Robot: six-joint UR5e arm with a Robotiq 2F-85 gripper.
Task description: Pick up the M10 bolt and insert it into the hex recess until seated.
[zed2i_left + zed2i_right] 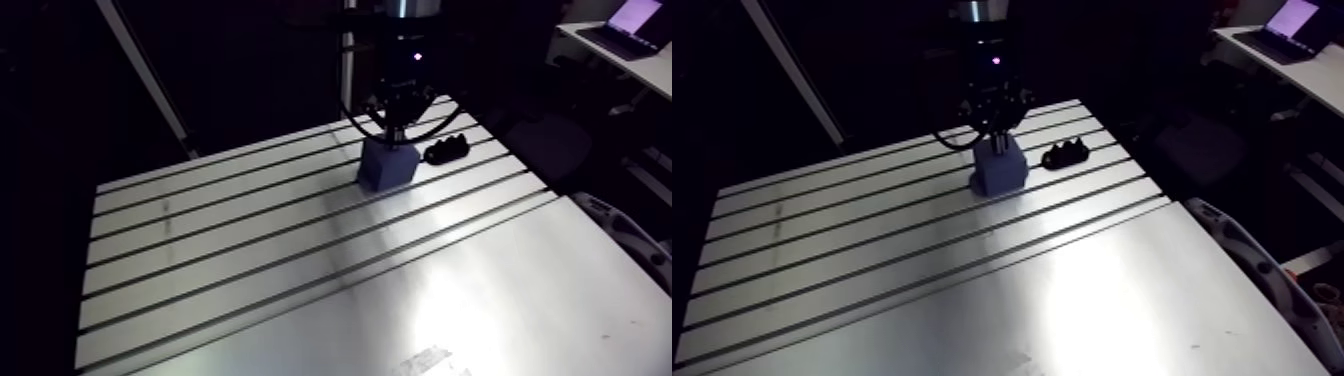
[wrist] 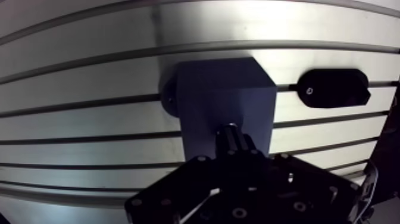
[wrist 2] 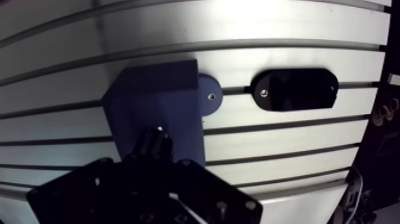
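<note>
In the arm view, the gripper (image 1: pixel 398 125) was seen hanging straight down over a blue-grey block (image 1: pixel 388 165) at the far side of the slotted table (image 1: pixel 300 260). The lower end of the gripper was set right at the block's top. A black oval piece (image 1: pixel 447 151) was laid just beside the block, apart from it. The jaws were too small and dark here to be read.

In the wrist view, the jaws were seen drawn close together, pinching a dark bolt (image 2: pixel 231 134). The bolt was held upright over the block's top face, on the side nearer the gripper. Whether its tip was touching the block could not be told, and the hex recess could not be made out. A rounded flange (image 3: pixel 208 95) with a small screw was seen at the block's foot, flat on the table. The black oval piece was seen beside the block, across a slot, with a small screw in it.
</note>
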